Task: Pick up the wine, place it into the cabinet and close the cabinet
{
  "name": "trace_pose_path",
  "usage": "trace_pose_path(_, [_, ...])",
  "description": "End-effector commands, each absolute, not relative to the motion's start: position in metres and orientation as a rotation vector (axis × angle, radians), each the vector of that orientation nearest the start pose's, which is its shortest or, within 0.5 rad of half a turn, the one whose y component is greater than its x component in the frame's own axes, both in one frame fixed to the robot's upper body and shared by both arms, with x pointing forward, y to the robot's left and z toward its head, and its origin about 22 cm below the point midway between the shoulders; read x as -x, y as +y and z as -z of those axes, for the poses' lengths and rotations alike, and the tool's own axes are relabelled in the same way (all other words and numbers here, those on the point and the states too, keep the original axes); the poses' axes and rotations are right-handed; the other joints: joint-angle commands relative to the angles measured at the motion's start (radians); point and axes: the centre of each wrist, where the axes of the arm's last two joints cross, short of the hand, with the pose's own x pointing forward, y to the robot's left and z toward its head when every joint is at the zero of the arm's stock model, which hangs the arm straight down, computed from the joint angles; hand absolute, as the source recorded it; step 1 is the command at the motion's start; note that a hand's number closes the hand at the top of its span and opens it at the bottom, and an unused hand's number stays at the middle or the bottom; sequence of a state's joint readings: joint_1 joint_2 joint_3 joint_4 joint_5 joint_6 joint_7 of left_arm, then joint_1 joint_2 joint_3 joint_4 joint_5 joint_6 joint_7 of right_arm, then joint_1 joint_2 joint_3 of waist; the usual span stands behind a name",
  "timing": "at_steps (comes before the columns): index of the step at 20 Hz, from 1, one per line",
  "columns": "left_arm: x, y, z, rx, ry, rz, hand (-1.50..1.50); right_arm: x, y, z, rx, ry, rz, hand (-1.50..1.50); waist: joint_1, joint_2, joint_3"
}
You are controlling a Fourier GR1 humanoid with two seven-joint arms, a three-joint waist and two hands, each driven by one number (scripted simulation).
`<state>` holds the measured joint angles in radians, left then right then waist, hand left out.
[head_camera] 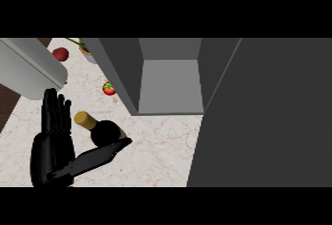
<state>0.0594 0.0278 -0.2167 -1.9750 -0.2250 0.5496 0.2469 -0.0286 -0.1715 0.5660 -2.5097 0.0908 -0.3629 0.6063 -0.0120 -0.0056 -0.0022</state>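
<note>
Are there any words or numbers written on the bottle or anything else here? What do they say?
None: no words, numbers or signs show anywhere.
Dark wine bottle with a gold cap: only the edge of a pale label shows from above.
Open grey cabinet: plain walls.
Dark cabinet door: plain.
Two red fruits: no writing.
Black left hand, beside the bottle: no marks.

A black left hand [52,145] shows at the lower left over the marbled bench [156,149], its fingers straight and pointing up, its thumb stretched out under the wine bottle [103,131]; the dark bottle stands just beside the palm, its gold cap [82,118] towards the fingers; an open grey cabinet [170,79] stands behind; its door [266,114] fills the right; two red fruits [109,89] lie further back, near a grey appliance [29,66].
</note>
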Motion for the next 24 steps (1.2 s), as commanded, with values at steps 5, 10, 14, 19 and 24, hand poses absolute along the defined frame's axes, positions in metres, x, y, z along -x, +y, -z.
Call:
trace_pose_path(5, [-0.208,0.212,-0.038,-0.382,-1.677,-0.287,-1.5,-0.091,-0.165,-0.204,-0.264,-1.947,-0.12,-1.5,0.0,0.001,0.001])
trace_pose_path(10, [-0.193,0.214,-0.007,-0.371,-1.643,-0.285,-1.5,-0.092,-0.166,-0.213,-0.239,-1.956,-0.106,-1.5,0.0,-0.001,0.0])
trace_pose_path(14, [-0.192,0.225,0.013,-0.37,-1.615,-0.288,-1.5,-0.087,-0.166,-0.218,-0.267,-1.941,-0.124,-1.5,-0.003,-0.001,0.0])
trace_pose_path(19, [-0.205,0.233,0.035,-0.376,-1.597,-0.304,-1.5,-0.085,-0.173,-0.219,-0.261,-1.922,-0.144,-1.5,-0.003,0.002,0.001])
trace_pose_path(24, [-0.203,0.243,0.057,-0.431,-1.606,-0.329,-1.5,-0.089,-0.163,-0.213,-0.258,-1.924,-0.131,-1.5,-0.001,0.001,0.001])
